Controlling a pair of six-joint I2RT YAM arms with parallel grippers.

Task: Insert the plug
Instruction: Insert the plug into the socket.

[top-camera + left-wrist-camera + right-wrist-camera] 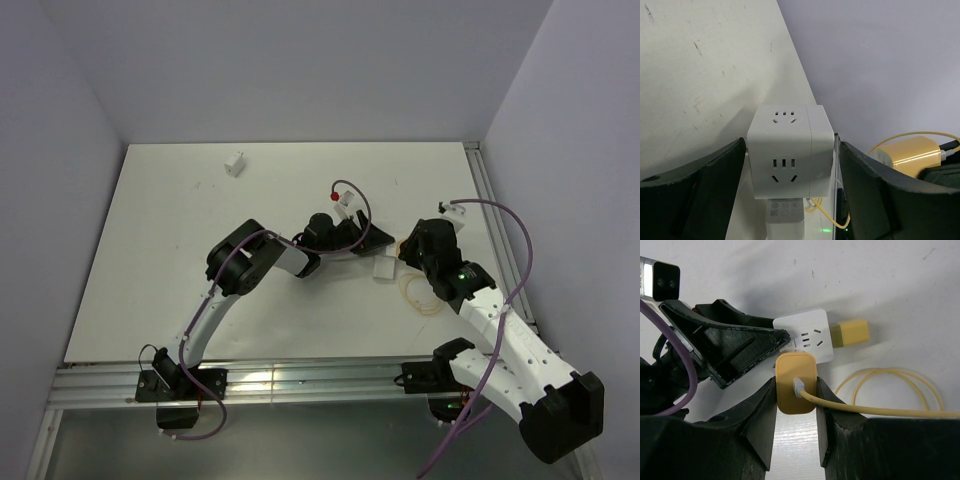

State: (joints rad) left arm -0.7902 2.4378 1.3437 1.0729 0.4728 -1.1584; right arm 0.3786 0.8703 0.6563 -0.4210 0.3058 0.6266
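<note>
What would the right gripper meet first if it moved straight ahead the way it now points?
Probably the white plastic cube socket: the yellow rectangular plug held in the right gripper would reach its outlet face first, though depth is unclear.

You are looking at the socket cube held between the left gripper's fingers, right of centre. The plug is sitting between the right gripper fingers, just beside the cube. A second plug is projecting from the cube's side opposite the left gripper. The cable is lying looped to the cube's right, and a small block is lying far back left, well apart.
</note>
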